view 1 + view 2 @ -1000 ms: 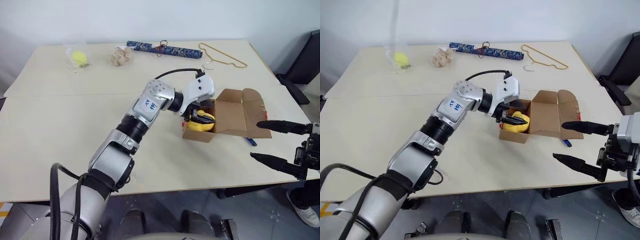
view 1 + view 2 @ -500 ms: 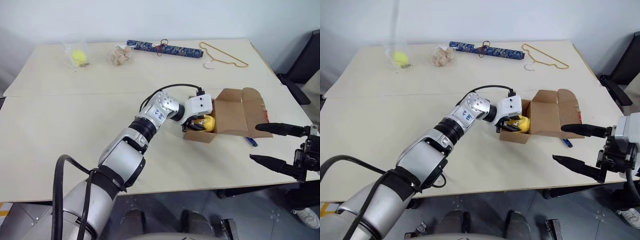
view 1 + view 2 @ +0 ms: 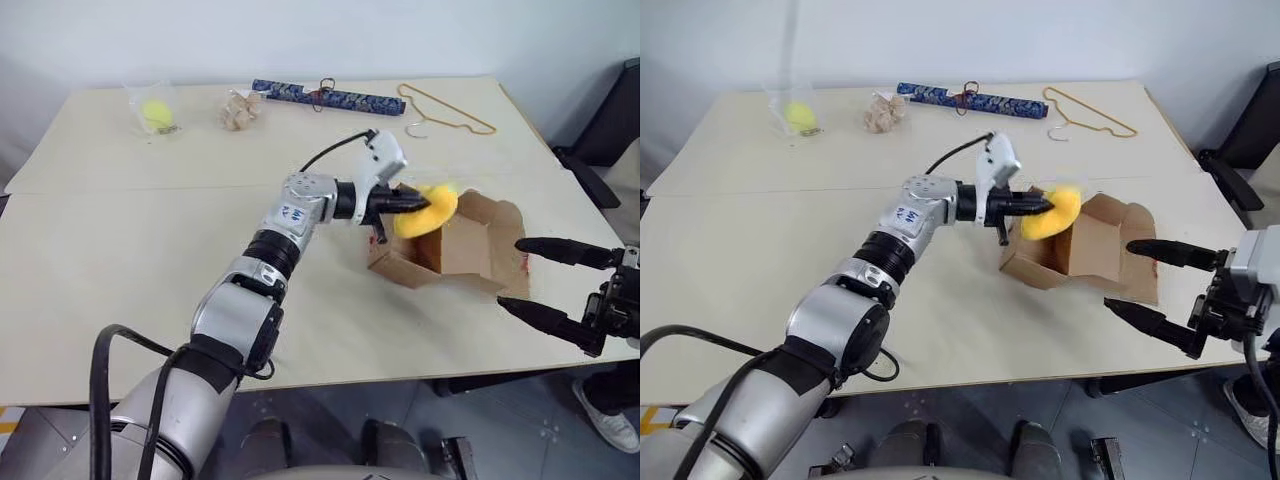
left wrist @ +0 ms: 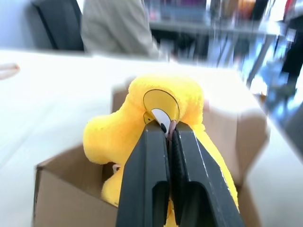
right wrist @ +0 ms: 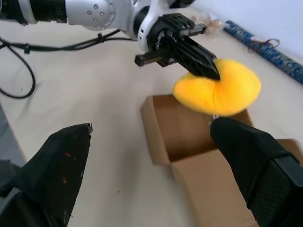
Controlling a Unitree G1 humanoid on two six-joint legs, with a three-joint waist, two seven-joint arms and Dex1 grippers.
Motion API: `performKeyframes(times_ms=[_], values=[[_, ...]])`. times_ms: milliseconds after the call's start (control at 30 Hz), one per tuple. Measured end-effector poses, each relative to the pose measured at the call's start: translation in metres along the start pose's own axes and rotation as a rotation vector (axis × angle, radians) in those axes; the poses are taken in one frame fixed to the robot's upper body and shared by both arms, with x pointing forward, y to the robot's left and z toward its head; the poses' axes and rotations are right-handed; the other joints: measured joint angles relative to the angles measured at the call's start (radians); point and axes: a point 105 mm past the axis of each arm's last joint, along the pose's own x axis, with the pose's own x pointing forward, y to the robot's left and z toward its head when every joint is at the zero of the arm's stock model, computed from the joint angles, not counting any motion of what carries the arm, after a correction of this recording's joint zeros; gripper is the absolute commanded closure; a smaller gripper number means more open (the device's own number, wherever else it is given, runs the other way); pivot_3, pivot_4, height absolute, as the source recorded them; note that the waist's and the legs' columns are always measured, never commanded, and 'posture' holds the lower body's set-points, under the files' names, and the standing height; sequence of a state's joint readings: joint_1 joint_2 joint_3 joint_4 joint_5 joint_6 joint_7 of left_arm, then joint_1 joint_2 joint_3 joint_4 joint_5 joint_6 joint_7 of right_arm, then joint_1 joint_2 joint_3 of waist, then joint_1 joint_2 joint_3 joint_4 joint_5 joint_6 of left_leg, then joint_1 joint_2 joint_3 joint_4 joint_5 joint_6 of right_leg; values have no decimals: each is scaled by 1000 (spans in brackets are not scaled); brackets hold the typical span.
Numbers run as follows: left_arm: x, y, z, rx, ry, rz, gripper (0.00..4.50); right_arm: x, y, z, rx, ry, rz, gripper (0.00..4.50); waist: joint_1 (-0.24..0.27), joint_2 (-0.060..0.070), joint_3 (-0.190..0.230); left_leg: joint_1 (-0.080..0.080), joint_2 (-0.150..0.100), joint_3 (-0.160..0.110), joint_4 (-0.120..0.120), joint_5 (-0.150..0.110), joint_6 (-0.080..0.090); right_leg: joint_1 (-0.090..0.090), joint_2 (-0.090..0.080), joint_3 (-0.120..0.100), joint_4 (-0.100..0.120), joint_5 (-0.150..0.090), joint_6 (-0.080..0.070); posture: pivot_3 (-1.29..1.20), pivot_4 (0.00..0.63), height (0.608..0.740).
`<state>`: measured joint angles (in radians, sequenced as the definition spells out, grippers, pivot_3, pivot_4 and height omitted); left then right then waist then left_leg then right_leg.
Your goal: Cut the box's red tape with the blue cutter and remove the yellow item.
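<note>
Yellow item up in air just above open box, pinched tight in left tool; box sits on surface; right tool wide apart, holding nothing, beside box

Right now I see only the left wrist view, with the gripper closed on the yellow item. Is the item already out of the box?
Observer: Yes. The left gripper holds the yellow item in the air above the open box.
Operator: Where is the other gripper?
Observer: The right gripper is open, on the right side of the box, near the table edge.
Operator: Does it touch the box?
Observer: No, it stays apart from it.
</note>
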<state>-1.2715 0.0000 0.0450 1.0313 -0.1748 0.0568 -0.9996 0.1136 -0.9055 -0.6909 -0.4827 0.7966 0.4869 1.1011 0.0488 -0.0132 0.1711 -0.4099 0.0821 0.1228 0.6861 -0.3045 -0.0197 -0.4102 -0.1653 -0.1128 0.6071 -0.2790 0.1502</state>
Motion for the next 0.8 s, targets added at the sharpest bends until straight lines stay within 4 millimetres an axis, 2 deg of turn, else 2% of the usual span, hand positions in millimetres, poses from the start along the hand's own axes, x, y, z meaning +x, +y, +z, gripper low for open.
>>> performKeyframes(times_ms=[133, 233, 300, 333, 400, 467, 533, 633, 733, 800], values=[[-17, 8, 19, -70, -194, 45, 4465, 5, -3, 1, -14, -24, 8, 0, -1, 0, 0, 0, 0, 0, 0, 0, 0, 0, 0, 0, 0, 0, 0, 0, 150, 740], [-48, 20, 39, -68, -331, 113, 4465, 15, -2, 6, -36, -69, 37, 0, -7, 0, 0, 1, 0, 0, -2, 0, 0, 0, 0, 0, 0, 0, 0, 0, 150, 740], [-82, 27, 44, -19, -343, 179, 4465, 25, -2, 9, -41, -110, 63, 0, -22, 0, 0, 3, 0, 0, -3, 0, -1, 1, 0, 0, 1, 0, 0, 0, 150, 740], [-105, 31, 41, -2, -318, 221, 4465, 29, -1, 10, -42, -128, 79, 0, -30, 1, 0, 5, 0, 0, -4, 0, -1, 0, 0, 1, 2, 0, 0, 0, 150, 740], [-167, 33, 21, 30, -201, 349, 3985, 40, 3, 8, -19, -149, 126, 0, -53, 1, 0, 7, 0, -2, -6, 1, -1, 0, 2, 1, 3, 0, 0, 0, 150, 740], [-218, 26, -7, 29, -46, 449, 3519, 49, 9, 4, 2, -161, 176, 0, -61, 1, 1, 7, 0, -3, -7, 1, -1, -1, 2, 2, 4, 0, -1, 0, 150, 740], [-247, 11, -30, 2, 67, 498, 2923, 58, 17, 1, 19, -170, 236, 0, -48, 0, 2, 6, 0, -3, -4, 0, -2, -1, 2, 1, 4, 0, 0, 0, 150, 740], [-270, -5, -41, 11, 156, 537, 2047, 69, 25, 3, 3, -199, 297, 0, -23, -2, 3, 5, 0, -3, -1, -1, -2, 0, 1, 1, 3, 0, 0, 0, 150, 740], [-318, -36, -68, 3, 340, 632, 1232, 77, 29, 1, -3, -227, 352, 0, -30, -2, 2, 6, 0, -2, -2, -3, -3, -1, 1, 2, 4, 0, -1, 0, 150, 740], [-330, -49, -81, -32, 383, 655, 628, 80, 27, -3, 3, -228, 352, 0, -25, -1, 3, 6, 1, -3, -3, -2, -4, -1, 1, 1, 5, -1, -1, 0, 150, 740]])
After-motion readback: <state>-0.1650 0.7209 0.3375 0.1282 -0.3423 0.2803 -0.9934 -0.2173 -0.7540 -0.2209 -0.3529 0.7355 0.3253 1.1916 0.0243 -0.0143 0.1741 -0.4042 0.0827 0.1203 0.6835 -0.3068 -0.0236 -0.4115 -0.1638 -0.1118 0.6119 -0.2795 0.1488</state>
